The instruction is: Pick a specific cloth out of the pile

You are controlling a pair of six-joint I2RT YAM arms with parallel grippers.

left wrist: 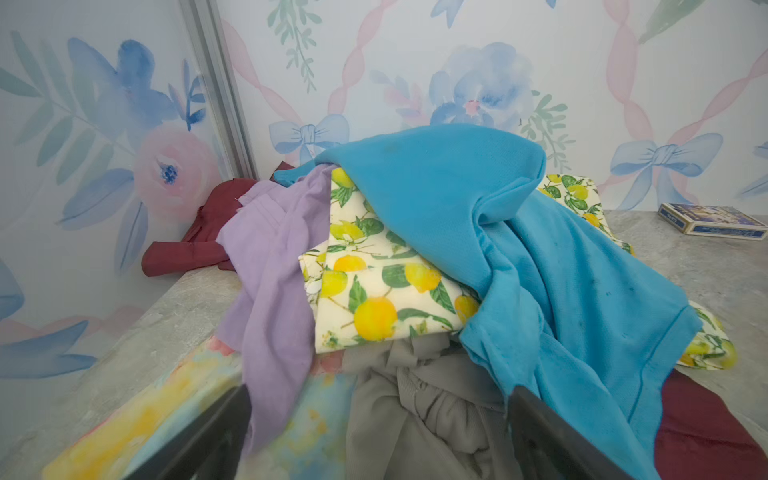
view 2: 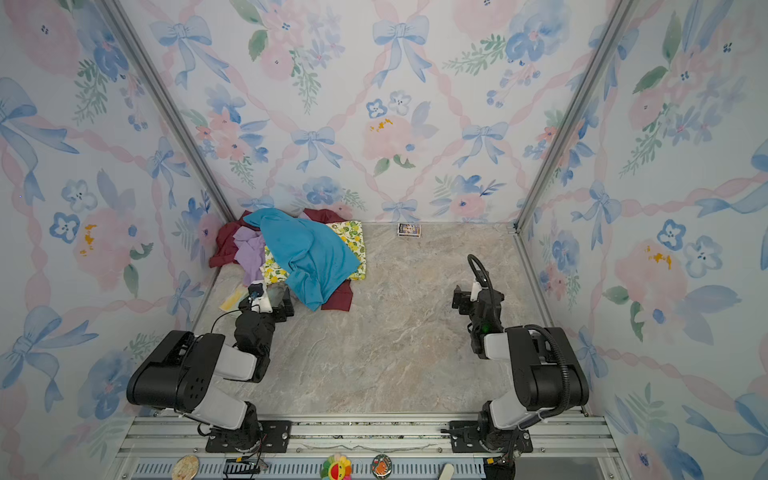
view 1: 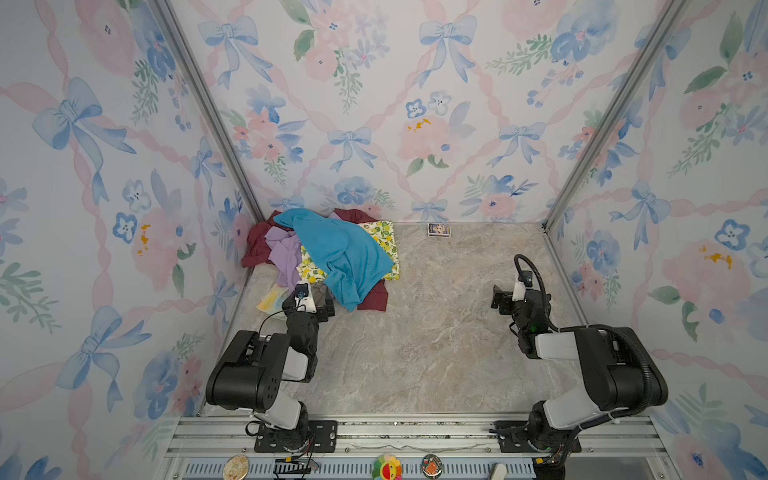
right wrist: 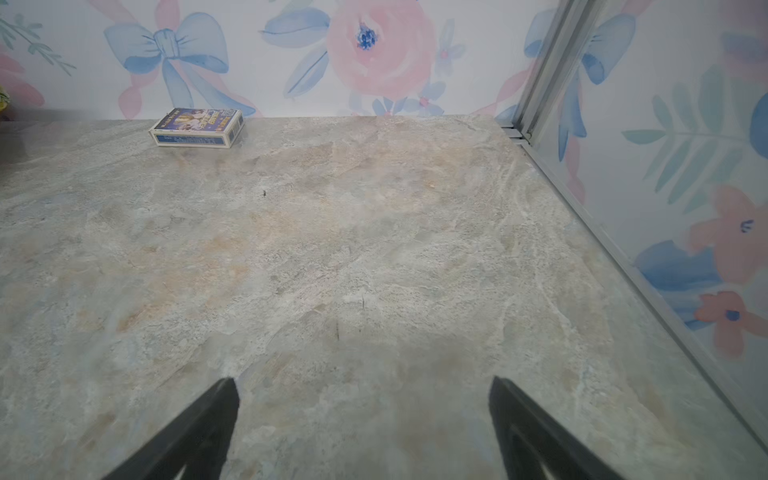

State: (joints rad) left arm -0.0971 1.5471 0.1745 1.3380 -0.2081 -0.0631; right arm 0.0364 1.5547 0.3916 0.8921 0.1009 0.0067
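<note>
Big dark maroon sheeny cloth [view 1: 255,249] lies in the far-left corner, mostly buried under the mixed-cloth heap [view 1: 309,268]; only edges peek out. Left gripper [left wrist: 380,390] spread wide at the heap's near edge, pinching nothing. Right gripper [right wrist: 362,381] spread too, over the grey stone-look tabletop [right wrist: 374,232], well apart.

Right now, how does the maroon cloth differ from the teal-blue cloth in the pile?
The teal-blue cloth lies on top, almost wholly visible; the maroon cloth lies at the bottom, mostly covered. The maroon cloth peeks out at several edges of the pile, while the teal-blue cloth drapes across its middle. Both are plain and crumpled.
</note>
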